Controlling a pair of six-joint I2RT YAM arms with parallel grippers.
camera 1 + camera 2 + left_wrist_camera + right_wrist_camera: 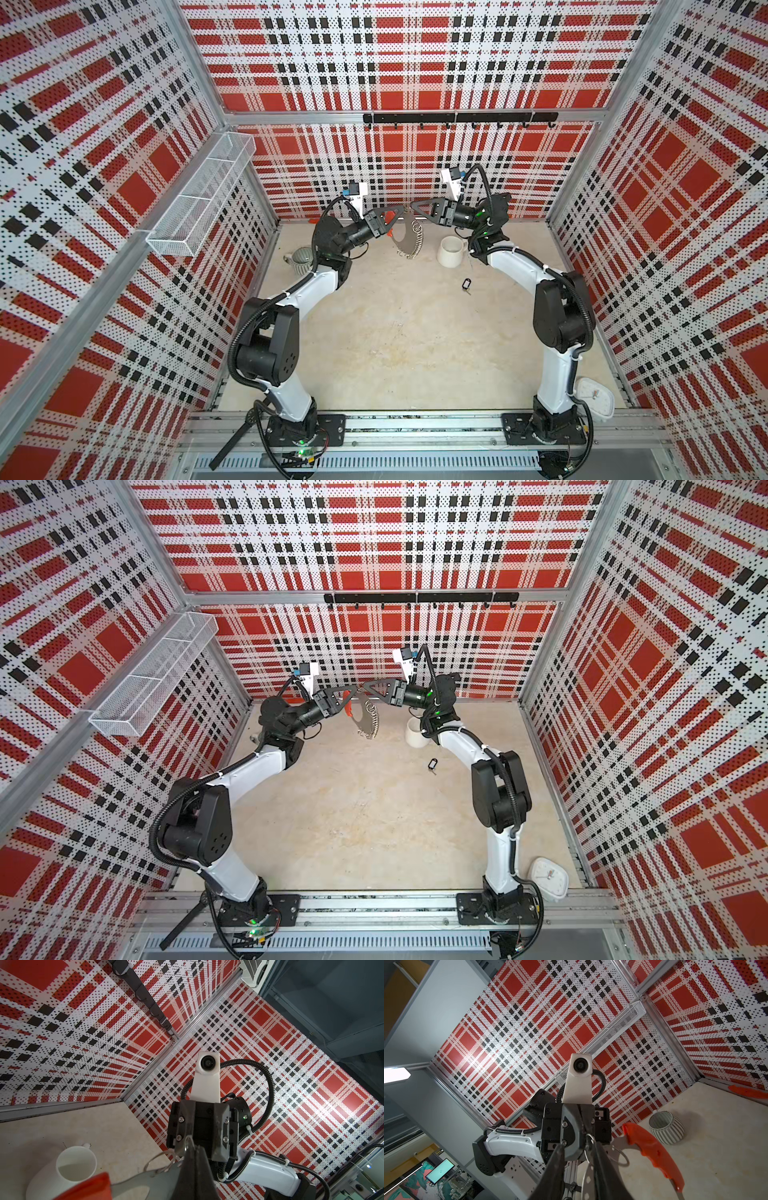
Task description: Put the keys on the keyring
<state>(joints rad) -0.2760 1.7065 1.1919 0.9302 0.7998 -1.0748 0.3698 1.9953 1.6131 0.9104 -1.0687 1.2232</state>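
The left claw (401,207) is closed tight on the top edge of the keyring (402,242). It holds the keyring up in the air over the far part of the table (395,340), at 12 o'clock from the table's middle. The keyring hangs on edge below the claw. It is a flat grey hoop with its orange part (390,217) at 9 o'clock and the small wire rings (417,248) along the side at 3 o'clock and at the bottom.

The right claw (412,205) meets the left claw tip to tip, coming from 3 o'clock. Its two fingers stand a little apart, with a narrow gap. In the right wrist view one small wire ring (587,1142) sits in this gap; whether a finger touches it, I cannot tell.

The key tag (466,284) lies alone on the table, at 2 o'clock from the middle, well apart from the keyring and in no claw. A white mug (451,251) stands at 11 o'clock from the tag. A grey ribbed cup (301,261) stands at 9 o'clock from the keyring, partly behind the left arm. A white clock (596,397) lies in the corner at 4 o'clock.
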